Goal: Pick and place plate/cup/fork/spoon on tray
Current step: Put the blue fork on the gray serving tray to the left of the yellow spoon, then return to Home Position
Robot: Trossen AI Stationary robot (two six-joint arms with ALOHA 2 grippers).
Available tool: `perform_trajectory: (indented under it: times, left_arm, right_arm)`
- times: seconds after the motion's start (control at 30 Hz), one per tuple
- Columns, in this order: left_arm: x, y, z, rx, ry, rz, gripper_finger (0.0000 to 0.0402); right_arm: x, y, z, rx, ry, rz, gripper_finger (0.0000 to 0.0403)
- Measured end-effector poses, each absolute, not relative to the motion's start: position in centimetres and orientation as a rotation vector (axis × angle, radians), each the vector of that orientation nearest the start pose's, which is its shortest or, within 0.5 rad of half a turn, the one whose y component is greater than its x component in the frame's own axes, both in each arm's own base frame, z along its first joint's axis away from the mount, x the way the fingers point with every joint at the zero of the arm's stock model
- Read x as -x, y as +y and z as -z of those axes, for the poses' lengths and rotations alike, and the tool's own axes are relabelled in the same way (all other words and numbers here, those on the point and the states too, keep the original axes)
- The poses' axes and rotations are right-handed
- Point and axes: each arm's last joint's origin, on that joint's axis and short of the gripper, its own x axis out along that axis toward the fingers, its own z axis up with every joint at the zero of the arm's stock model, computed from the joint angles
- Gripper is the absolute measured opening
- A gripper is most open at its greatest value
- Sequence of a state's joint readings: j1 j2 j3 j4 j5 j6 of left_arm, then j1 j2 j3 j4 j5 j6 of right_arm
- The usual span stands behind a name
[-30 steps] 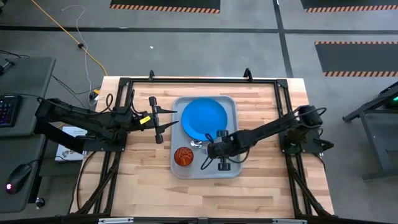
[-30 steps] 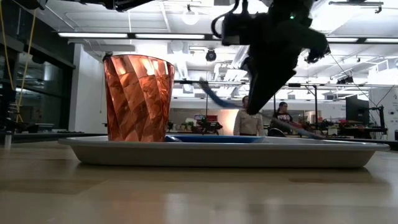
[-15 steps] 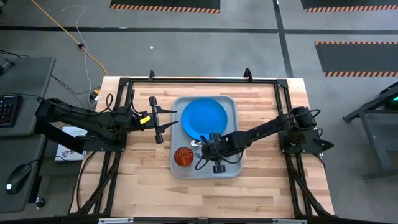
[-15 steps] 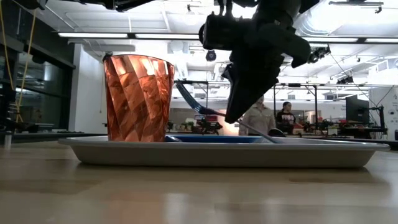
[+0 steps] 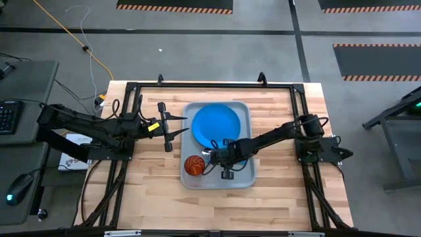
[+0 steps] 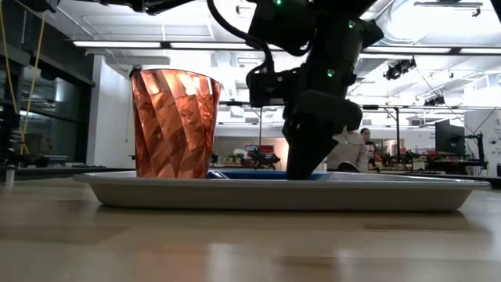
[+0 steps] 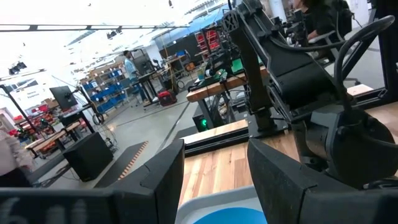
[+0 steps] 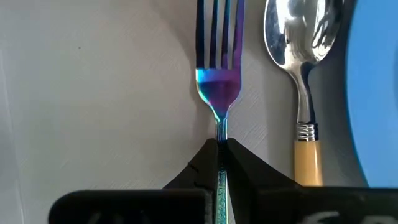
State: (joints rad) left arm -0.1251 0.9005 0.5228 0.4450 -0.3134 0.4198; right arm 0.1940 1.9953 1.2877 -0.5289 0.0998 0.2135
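The left gripper (image 5: 172,125) waits near the left edge of the bench, beside the tray (image 5: 244,108), with its fingers (image 7: 155,180) spread apart and nothing between them. On the tray the cup (image 5: 194,164) stands at the front left corner, and the plate (image 5: 216,124) fills the far half. The right gripper (image 5: 212,157) is low over the tray, clenched on the fork (image 8: 217,68), which lies just beside the spoon (image 8: 303,74).

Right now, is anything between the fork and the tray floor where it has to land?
Nothing visible. The right tool is shut on the fork, over bare tray beside the spoon, which lies clear of it; the plate is farther over.
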Motion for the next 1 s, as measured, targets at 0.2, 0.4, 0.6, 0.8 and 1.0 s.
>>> perform_trajectory:
  times: [0.2,0.4,0.6,0.8,1.0]
  left_arm:
    - [-20.05,-1.62,-28.22,-0.404,-0.025,-0.199,0.0168]
    - [-20.05,-1.62,-28.22,-0.404,-0.025,-0.199,0.0168]
    - [-20.05,-1.63,-28.22,-0.403,-0.025,-0.199,0.0168]
    - [-20.05,-1.62,-28.22,-0.403,-0.025,-0.199,0.0168]
    - [-20.05,-1.63,-28.22,-0.403,-0.025,-0.199,0.0168]
  right_arm:
    - [-38.28,7.03,-13.91,-0.023,1.186,0.061,0.0009]
    - [-38.44,7.08,-13.93,-0.024,1.17,0.05,0.0009]
    - [-38.48,7.15,-13.94,-0.046,1.172,0.022,0.0022]
    - [-38.55,7.25,-13.92,-0.045,1.165,-0.004,0.0087]
    - [-38.25,7.15,-14.81,-0.013,1.165,-0.027,0.0148]
